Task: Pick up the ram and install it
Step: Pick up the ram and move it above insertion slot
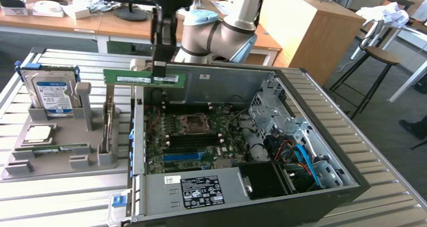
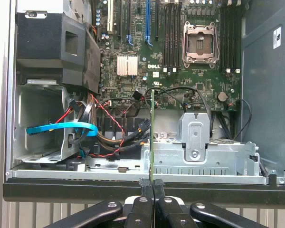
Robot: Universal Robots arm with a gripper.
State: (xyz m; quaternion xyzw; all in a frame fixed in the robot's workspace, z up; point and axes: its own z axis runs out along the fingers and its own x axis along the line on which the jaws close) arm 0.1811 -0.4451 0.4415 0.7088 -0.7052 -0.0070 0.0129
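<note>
Gripper is clamped on the ram, jaws pinched together on the upper edge, off-centre. The stick hangs level in the air over the rim of the open computer case on the exterior view's left, clear of the motherboard.

In the wrist view the ram is edge-on, a thin green line running out from the gripper. Holding it by the top presumably leaves the contact edge free for seating.

The black memory slots beside the CPU socket look empty, and the ram is well apart from them.

A grey parts holder sits on the counter with a hard drive upright in it.
</note>
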